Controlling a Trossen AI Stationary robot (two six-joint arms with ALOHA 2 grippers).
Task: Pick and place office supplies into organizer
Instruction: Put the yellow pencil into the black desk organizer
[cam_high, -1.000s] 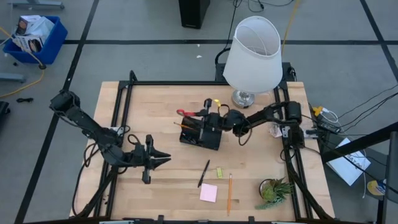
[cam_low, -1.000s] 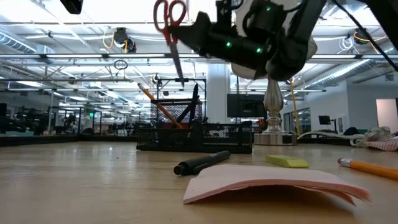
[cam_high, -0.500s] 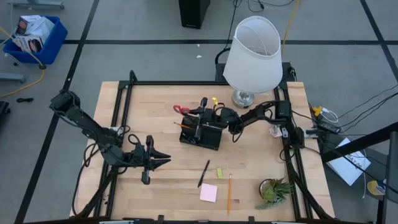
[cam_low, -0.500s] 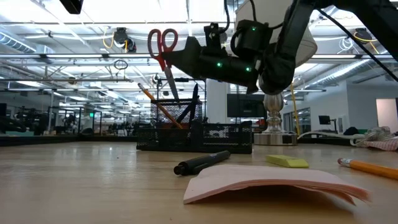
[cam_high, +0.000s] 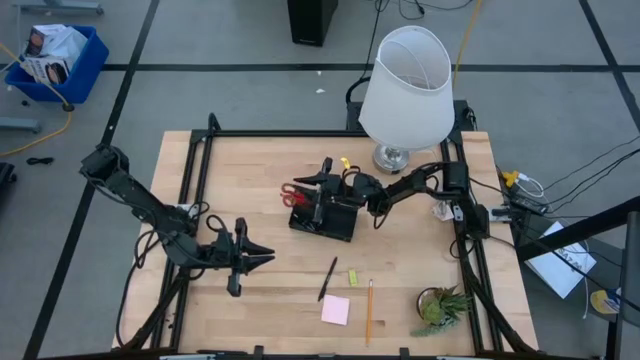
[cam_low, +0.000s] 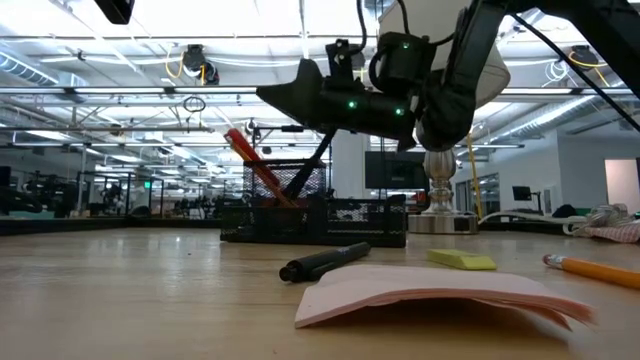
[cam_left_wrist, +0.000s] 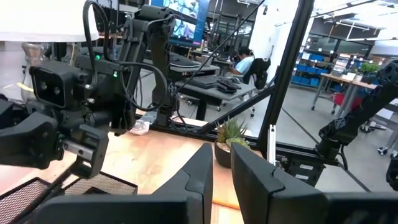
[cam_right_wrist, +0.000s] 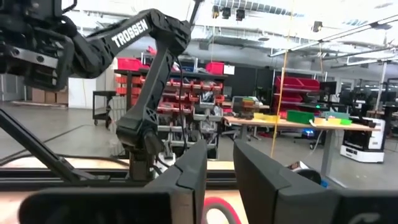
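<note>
High view: the wooden desk (cam_high: 250, 310) is seen from above at a slant. The black organizer (cam_high: 323, 216) is placed near the middle, in front of the white-shaded lamp (cam_high: 405, 85). The right end effector (cam_high: 322, 184) is held just over the organizer's far edge, and the red-handled scissors (cam_high: 297, 193) are seen lying tilted at the organizer's taller section, red loops pointing away from the lamp. The left end effector (cam_high: 262, 256) is parked high over the desk, well apart from the organizer, with nothing in it. Nearer the front edge a black pen (cam_high: 328, 278), a yellow-green eraser (cam_high: 352, 277), a pink sticky-note pad (cam_high: 336, 309) and an orange pencil (cam_high: 368, 312) are laid out, beside a small potted plant (cam_high: 441, 306).

Low view: the scissors (cam_low: 252, 165) are shown leaning inside the mesh organizer (cam_low: 310, 215), handles up, and apart from the right end effector (cam_low: 285, 96) above them (no contact can be made out). The pen (cam_low: 322, 263), the sticky-note pad (cam_low: 430, 295), the eraser (cam_low: 461, 260) and the pencil (cam_low: 592, 270) are seen in the foreground.

Left wrist view: the two dark fingers (cam_left_wrist: 199, 174) are seen close together with a narrow gap, nothing between them; the right arm and the plant (cam_left_wrist: 229, 138) are visible beyond.

Right wrist view: the fingers (cam_right_wrist: 189, 171) are parted by a narrow gap, and a red scissor loop (cam_right_wrist: 216, 210) is seen below them, not clamped.
</note>
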